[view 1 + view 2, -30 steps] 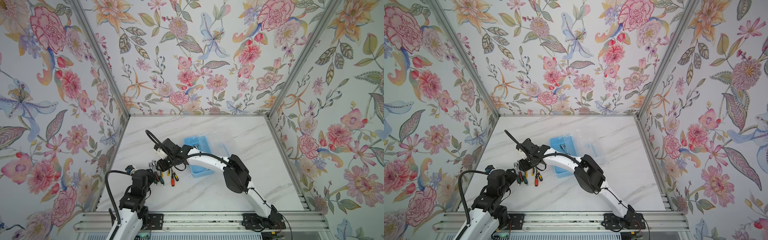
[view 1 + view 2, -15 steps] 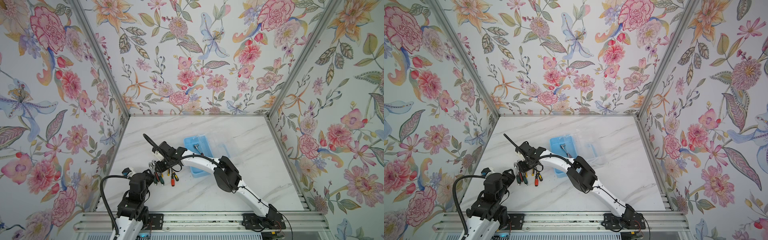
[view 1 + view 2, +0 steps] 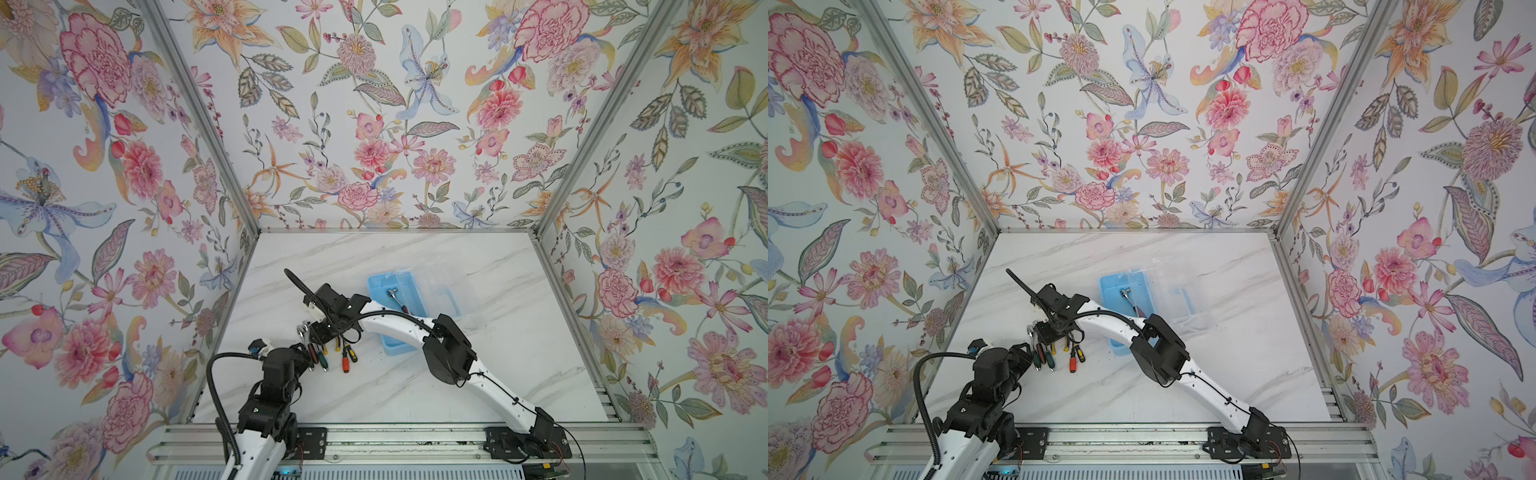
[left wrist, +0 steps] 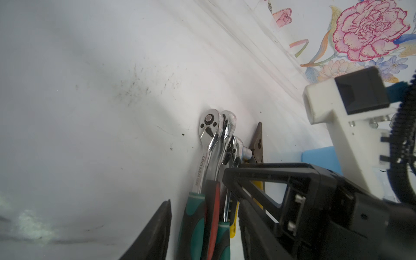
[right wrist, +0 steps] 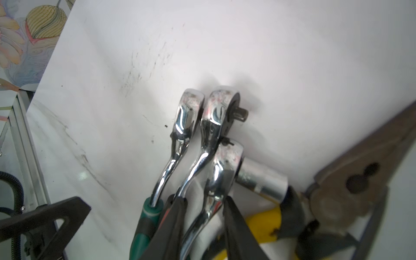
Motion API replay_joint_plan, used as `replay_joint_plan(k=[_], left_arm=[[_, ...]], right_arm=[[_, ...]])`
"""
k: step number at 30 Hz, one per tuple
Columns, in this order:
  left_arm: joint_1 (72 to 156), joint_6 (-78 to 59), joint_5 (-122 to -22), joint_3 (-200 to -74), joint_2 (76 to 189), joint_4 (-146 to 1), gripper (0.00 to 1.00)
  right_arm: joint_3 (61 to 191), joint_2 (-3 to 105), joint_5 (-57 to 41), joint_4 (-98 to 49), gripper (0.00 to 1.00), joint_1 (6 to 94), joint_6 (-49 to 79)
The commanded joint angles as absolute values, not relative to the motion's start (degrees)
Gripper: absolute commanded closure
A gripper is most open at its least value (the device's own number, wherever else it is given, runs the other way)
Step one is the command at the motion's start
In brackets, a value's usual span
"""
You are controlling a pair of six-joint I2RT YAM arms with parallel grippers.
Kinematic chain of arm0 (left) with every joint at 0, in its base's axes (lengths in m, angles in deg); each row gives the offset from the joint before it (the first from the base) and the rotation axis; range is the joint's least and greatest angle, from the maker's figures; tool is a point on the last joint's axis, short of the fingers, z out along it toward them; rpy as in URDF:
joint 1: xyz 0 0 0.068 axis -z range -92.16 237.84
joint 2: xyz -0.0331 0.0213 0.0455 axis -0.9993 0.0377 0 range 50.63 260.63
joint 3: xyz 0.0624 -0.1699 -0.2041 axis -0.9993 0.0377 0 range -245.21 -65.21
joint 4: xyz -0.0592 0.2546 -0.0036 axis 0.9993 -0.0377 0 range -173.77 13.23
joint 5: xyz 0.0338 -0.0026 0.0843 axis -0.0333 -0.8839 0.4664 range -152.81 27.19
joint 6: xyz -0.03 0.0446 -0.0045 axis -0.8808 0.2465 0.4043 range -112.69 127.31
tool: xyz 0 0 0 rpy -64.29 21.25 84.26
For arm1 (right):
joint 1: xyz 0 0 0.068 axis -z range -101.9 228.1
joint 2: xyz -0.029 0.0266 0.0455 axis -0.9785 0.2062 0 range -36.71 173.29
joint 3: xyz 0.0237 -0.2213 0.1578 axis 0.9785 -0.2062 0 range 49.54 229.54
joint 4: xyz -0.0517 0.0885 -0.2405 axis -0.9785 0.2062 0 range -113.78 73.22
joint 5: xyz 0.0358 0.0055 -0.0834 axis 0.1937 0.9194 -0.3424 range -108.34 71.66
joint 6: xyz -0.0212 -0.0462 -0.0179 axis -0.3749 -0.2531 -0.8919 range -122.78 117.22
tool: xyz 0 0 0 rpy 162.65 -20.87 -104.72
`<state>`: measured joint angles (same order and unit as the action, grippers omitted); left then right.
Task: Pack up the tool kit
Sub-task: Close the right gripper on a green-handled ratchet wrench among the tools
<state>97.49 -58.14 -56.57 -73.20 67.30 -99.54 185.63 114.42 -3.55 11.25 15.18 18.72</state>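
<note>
Right gripper [image 5: 203,202] is closing around ratchet [image 5: 225,157] shank, lower-left of box [image 3: 376,286] in a top view; likely for lifting. Left gripper [image 4: 203,202] jaws apart, bracketing handles [image 4: 195,225], probably steadying them.

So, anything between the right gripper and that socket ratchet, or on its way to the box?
Nothing visible: the right gripper straddles the ratchet shaft. Pliers lie beside its socket, toward the box, which is open.

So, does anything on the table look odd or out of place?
Yes. Dark scuff marks smear the table beside the three loose ratchets, and the head of the pliers looks brown and dull, perhaps rusty. One ratchet lies alone in the blue box.
</note>
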Motion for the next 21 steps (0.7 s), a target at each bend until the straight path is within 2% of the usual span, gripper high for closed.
replay_joint_plan(k=[1, 11, 15, 17, 21], left_arm=[[96.90, -58.52, -57.15, -72.20, 66.24, -99.78, 0.48], [96.73, -58.78, -57.18, -72.64, 65.99, -99.33, 0.48], [96.64, -59.00, -57.53, -72.33, 66.56, -98.29, 0.48], [96.59, -59.13, -57.65, -72.15, 66.80, -97.42, 0.48], [96.62, -59.16, -57.94, -71.95, 67.88, -95.62, 0.49]], right_arm=[[190.09, 117.64, -7.63, 17.57, 0.68, 14.08, 16.95], [191.22, 118.17, -20.93, 23.96, 0.69, 12.45, 14.72], [190.87, 118.44, -21.20, 24.03, 0.71, 12.60, 14.89], [190.88, 118.74, -21.06, 24.06, 0.77, 12.65, 14.94], [190.60, 118.40, -20.16, 24.04, 0.98, 12.99, 15.33]])
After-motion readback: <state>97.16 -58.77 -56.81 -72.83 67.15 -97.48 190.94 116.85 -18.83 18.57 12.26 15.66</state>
